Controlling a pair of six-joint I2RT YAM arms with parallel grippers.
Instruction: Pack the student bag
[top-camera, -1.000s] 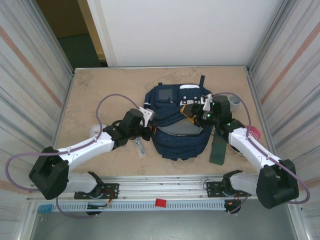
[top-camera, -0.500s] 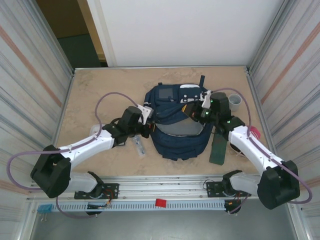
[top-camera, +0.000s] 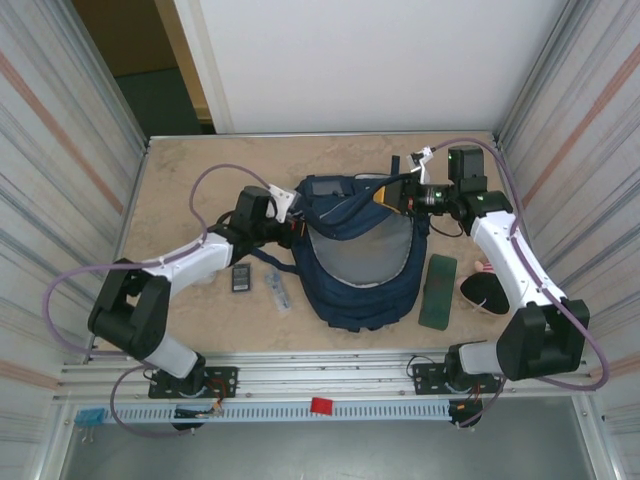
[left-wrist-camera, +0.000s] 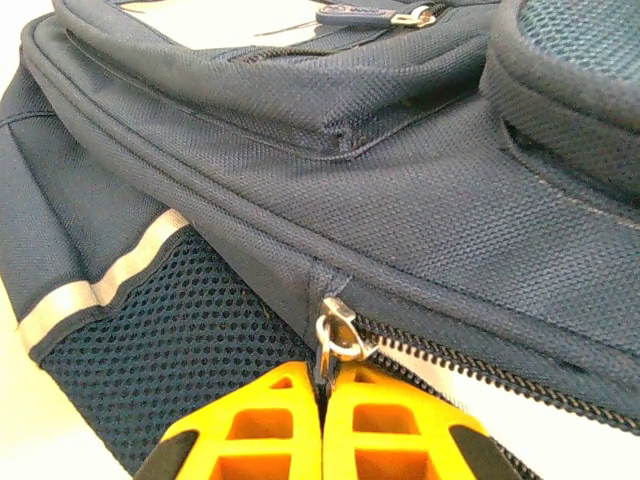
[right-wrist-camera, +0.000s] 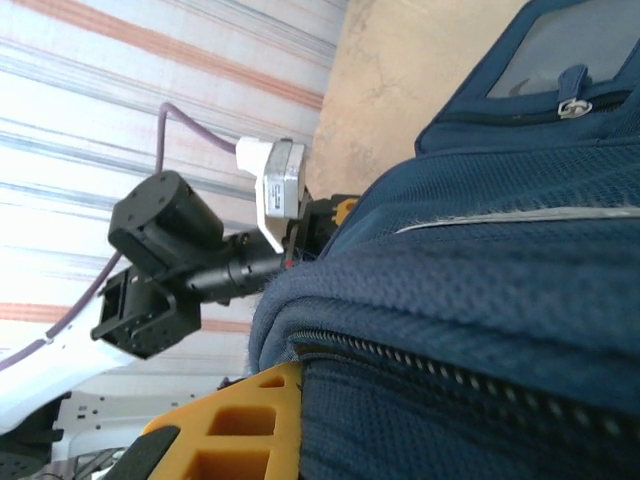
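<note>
The bag (top-camera: 355, 270) lies in the middle of the table (top-camera: 190, 180), its main mouth gaping; the grey window (top-camera: 327, 188) is at its far end, and any label there is too small to read. The left gripper (left-wrist-camera: 322, 425) is at the bag's far-left edge, its yellow fingers (left-wrist-camera: 250, 430) clenched on a metal zip pull (left-wrist-camera: 338, 338) at the end of the zip; a reflective stripe (left-wrist-camera: 90, 285) crosses the mesh just left of the pull. The right gripper (top-camera: 402, 192) is at the bag's far-right corner and seems pinched on the rim fabric, with one finger (right-wrist-camera: 235, 425) showing against the cloth; a green pencil case (top-camera: 437, 291) lies just right of the bag.
</note>
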